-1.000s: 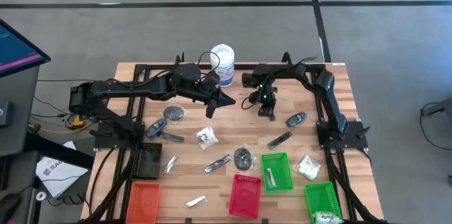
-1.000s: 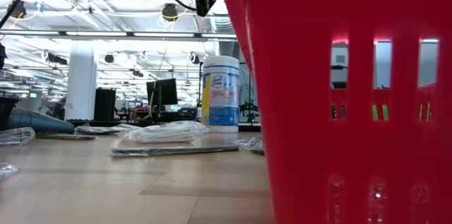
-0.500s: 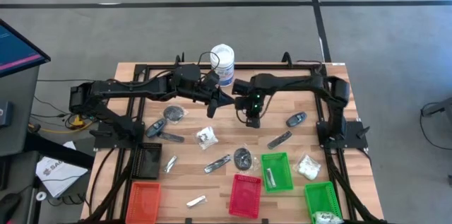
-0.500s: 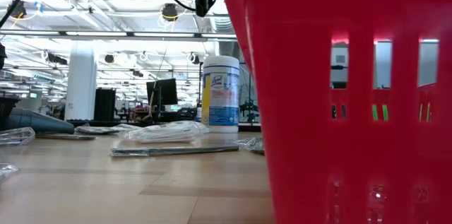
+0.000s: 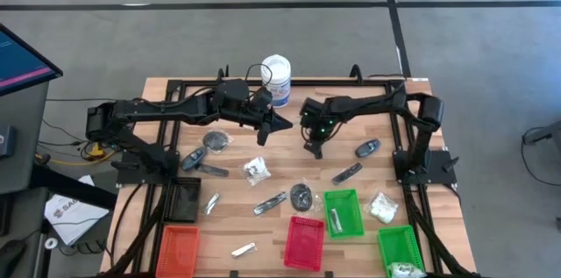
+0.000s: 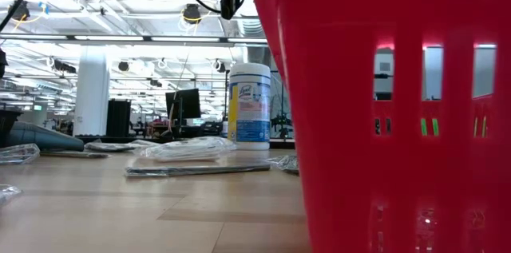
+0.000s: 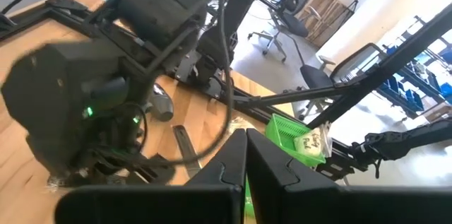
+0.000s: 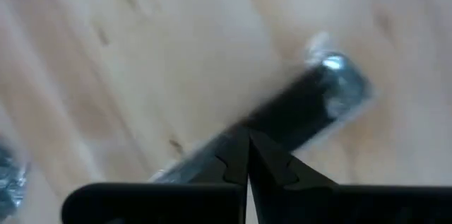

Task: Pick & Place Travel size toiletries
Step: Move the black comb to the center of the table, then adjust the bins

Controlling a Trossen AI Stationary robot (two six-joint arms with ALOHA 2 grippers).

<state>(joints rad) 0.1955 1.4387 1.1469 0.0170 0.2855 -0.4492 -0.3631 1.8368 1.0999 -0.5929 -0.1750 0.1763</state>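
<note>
While the left gripper [image 5: 282,124] waits closed, the right gripper [image 8: 246,139], fingers together, hangs over bare wood near a black stick [image 8: 296,111].

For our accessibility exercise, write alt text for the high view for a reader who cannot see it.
Two dark robot arms meet over a wooden table, the left gripper and right gripper both shut, above scattered travel size toiletries and orange, red and green trays.

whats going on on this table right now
Two robot arms are sorting travel toiletries into trays. The right gripper hangs shut over bare wood mid-table, and its wrist view shows a slim black stick beyond its fingers. The left gripper waits shut near the white tub. One item already lies in the green tray.
</note>
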